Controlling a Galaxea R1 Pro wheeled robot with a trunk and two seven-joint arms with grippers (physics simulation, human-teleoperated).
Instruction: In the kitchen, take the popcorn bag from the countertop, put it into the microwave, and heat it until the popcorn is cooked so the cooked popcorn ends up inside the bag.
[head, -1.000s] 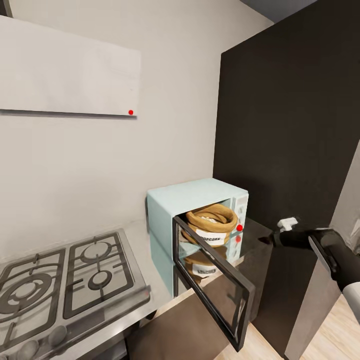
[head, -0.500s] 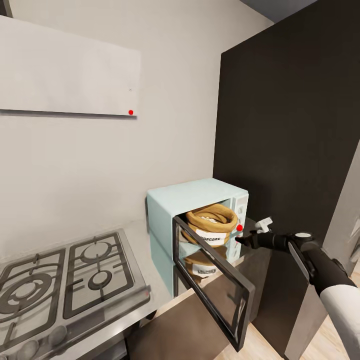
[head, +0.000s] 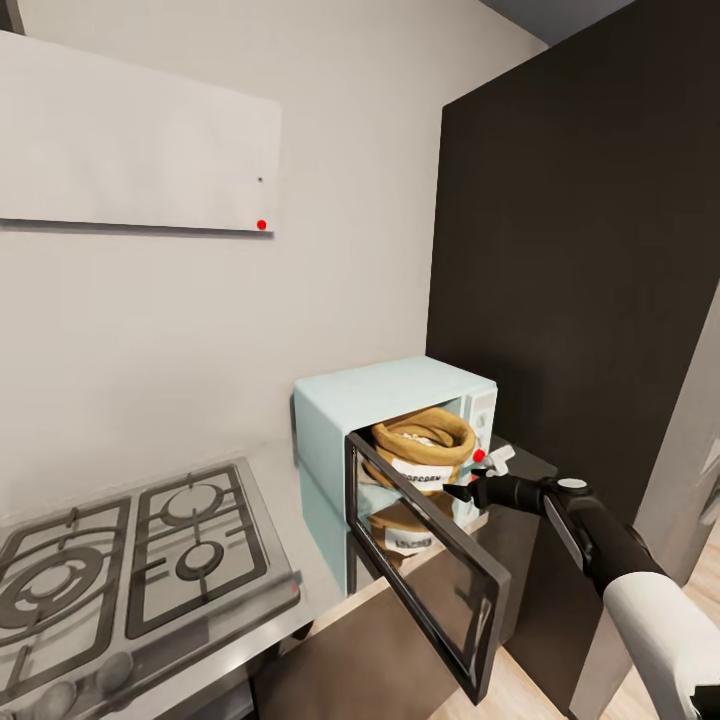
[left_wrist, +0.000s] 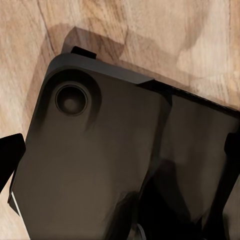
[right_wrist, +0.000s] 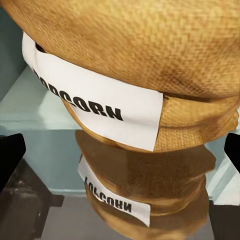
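Small mint-blue microwave (head: 400, 400) on the shiny grey countertop (head: 290, 520), in the corner by a tall dark cabinet (head: 590, 250). Door (head: 425, 565) swung wide open, glass dark, frame black. Popcorn bag (head: 420, 450) sitting inside the microwave, upright, rolled rim on top, white label facing out. Mirror copy of the bag on the shiny countertop, just under it. Round knobs (head: 483, 420) on the panel at the right of the opening. Red dot beside the panel, near the bag.

Right gripper (head: 478, 478) reaching in from the right, black arm stretched out behind it, tip at the mouth of the microwave, just beside the bag. Fingers spread apart, nothing pinched between them. Touching the bag or not: cannot tell.

Right wrist view very close on the bag (right_wrist: 140, 65): tan woven cloth, white label (right_wrist: 95, 102) with dark letters reading POPCORN, pale blue wall behind. Black fingertips (right_wrist: 10, 160) at both edges, far apart.

Left wrist view: a dark rounded robot part (left_wrist: 100, 160) over a wooden floor (left_wrist: 150, 35). Left gripper (left_wrist: 120, 160) with black fingertips at both edges, wide apart, holding nothing.

Gas hob (head: 130, 560) with grey grates on the counter, left of the microwave. Pale wall cupboard (head: 140, 150) above, red dot at its corner.
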